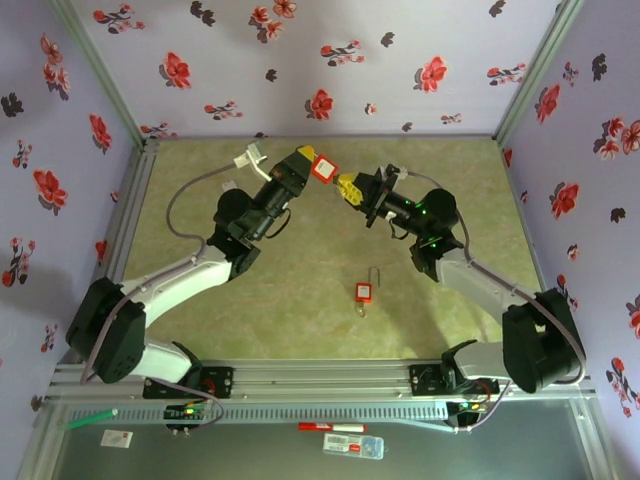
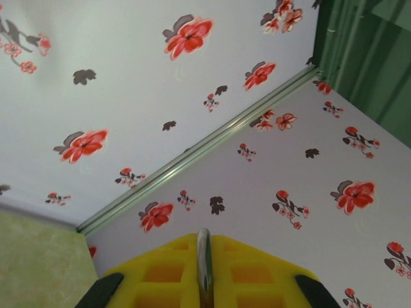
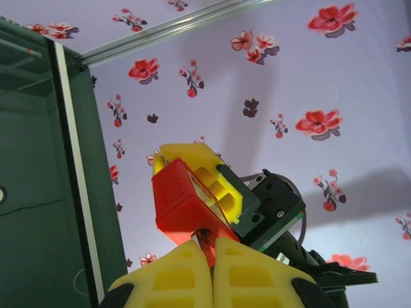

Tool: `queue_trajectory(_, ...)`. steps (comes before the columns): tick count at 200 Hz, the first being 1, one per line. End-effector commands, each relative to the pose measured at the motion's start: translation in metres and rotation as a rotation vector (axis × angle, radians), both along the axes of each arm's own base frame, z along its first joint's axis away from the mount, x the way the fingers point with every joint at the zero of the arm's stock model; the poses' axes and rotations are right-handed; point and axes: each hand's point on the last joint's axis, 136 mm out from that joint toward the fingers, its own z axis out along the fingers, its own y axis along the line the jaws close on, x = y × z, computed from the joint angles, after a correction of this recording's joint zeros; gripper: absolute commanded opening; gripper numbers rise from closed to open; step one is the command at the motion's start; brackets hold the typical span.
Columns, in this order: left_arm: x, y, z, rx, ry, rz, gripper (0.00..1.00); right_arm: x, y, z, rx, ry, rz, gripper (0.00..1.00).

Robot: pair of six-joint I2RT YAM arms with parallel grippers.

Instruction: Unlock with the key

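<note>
High above the middle of the mat, my left gripper (image 1: 312,165) is shut on a red padlock (image 1: 323,167). In the left wrist view its yellow pads (image 2: 257,273) pinch the lock's steel shackle (image 2: 203,256). The right gripper (image 1: 345,187) meets the lock from the right, its tip against the lock's underside. In the right wrist view its yellow fingertips are pressed together on the key (image 3: 209,248), which runs up into the keyhole at the bottom of the padlock (image 3: 186,199). Behind the lock, the left gripper's finger (image 3: 221,183) and black body show.
A second red padlock (image 1: 365,291) with an upright shackle lies on the green mat (image 1: 300,300) between the arms. Flowered walls close in the left, back and right sides. A red pen (image 1: 330,428) and a green marker (image 1: 92,418) lie on the front ledge.
</note>
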Motion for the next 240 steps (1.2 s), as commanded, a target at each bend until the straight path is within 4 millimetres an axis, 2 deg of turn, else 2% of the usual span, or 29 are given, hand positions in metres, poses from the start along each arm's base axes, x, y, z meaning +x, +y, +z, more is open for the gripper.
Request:
queue_trajectory(1, -0.022, -0.023, -0.010, 0.104, -0.117, -0.114, 0.00, -0.004, -0.003, 0.036, 0.201, 0.105, 0.057, 0.00)
queue_trajectory(22, -0.018, -0.022, -0.016, 0.116, -0.093, -0.113, 0.00, -0.003, -0.001, 0.031, 0.191, 0.118, 0.070, 0.00)
queue_trajectory(43, -0.011, -0.020, -0.023, 0.141, -0.014, -0.113, 0.00, -0.009, 0.005, 0.019, 0.079, 0.096, 0.088, 0.17)
queue_trajectory(56, -0.007, -0.017, -0.028, 0.182, 0.044, -0.104, 0.00, -0.014, 0.006, -0.002, -0.063, 0.096, 0.094, 0.28)
queue_trajectory(85, -0.004, 0.003, -0.035, 0.217, 0.148, -0.051, 0.00, -0.027, -0.015, -0.047, -0.414, 0.073, 0.063, 0.46)
queue_trajectory(112, -0.008, 0.017, -0.035, 0.303, 0.232, -0.009, 0.00, -0.042, -0.036, -0.064, -0.705, -0.048, 0.066, 0.58)
queue_trajectory(137, -0.009, 0.021, -0.039, 0.394, 0.330, -0.002, 0.00, -0.052, -0.047, -0.075, -0.926, -0.214, 0.098, 0.60)
queue_trajectory(162, -0.010, 0.022, -0.039, 0.434, 0.395, -0.003, 0.00, -0.061, -0.042, -0.074, -1.061, -0.409, 0.141, 0.61)
queue_trajectory(201, -0.010, 0.021, -0.045, 0.468, 0.469, -0.008, 0.00, -0.064, -0.024, -0.056, -1.138, -0.618, 0.140, 0.59)
queue_trajectory(240, -0.008, 0.018, -0.050, 0.469, 0.502, -0.019, 0.00, -0.070, -0.005, -0.057, -1.182, -0.715, 0.205, 0.53)
